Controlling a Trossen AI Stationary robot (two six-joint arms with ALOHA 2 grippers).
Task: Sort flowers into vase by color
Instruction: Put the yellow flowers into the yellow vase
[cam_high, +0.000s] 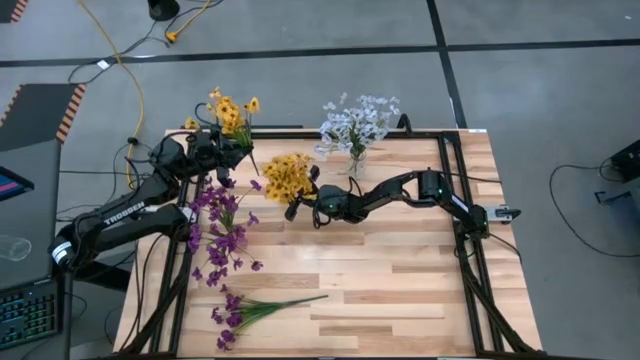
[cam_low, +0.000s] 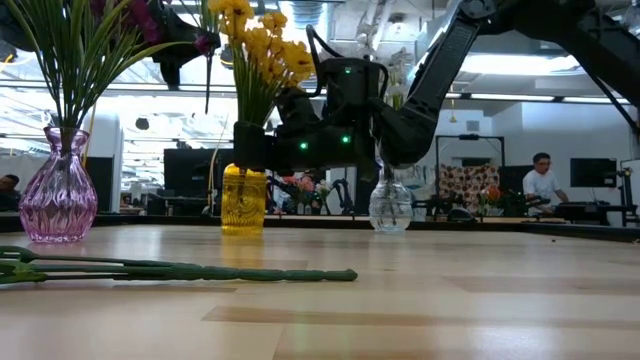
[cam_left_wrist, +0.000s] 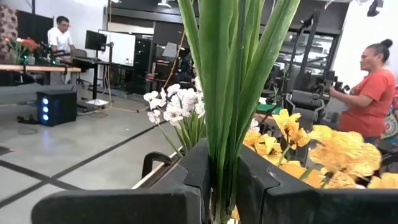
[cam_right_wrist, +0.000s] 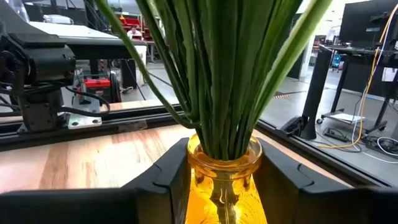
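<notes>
My left gripper (cam_high: 222, 143) hovers over the table's far left corner, shut on a yellow flower spray (cam_high: 232, 112). Its green stems (cam_left_wrist: 225, 93) rise between the fingers. A yellow vase (cam_low: 243, 200) with yellow flowers (cam_high: 288, 176) stands at the far middle, and my right gripper (cam_right_wrist: 224, 180) is closed on its neck. White flowers (cam_high: 357, 122) stand in a clear vase (cam_low: 390, 205). Purple flowers (cam_high: 218, 215) stand in a purple vase (cam_low: 58, 195). Another purple spray (cam_high: 250, 308) lies flat near the front left. My left gripper pinches the bundle of green stems (cam_left_wrist: 222, 163) between its two fingers, which lie across the stems. The spray is lifted clear and stands roughly upright, blossoms above the fingers. My right gripper has the yellow vase's neck (cam_right_wrist: 224, 163) between its two fingers (cam_right_wrist: 163, 177), just under the rim. It comes in level from the table's right side. The vase stands upright on the table.
A black frame rail (cam_high: 455, 215) runs along the table's edges. The lying spray's green stem (cam_low: 180, 270) stretches across the near part of the table. People and desks show in the room beyond.
</notes>
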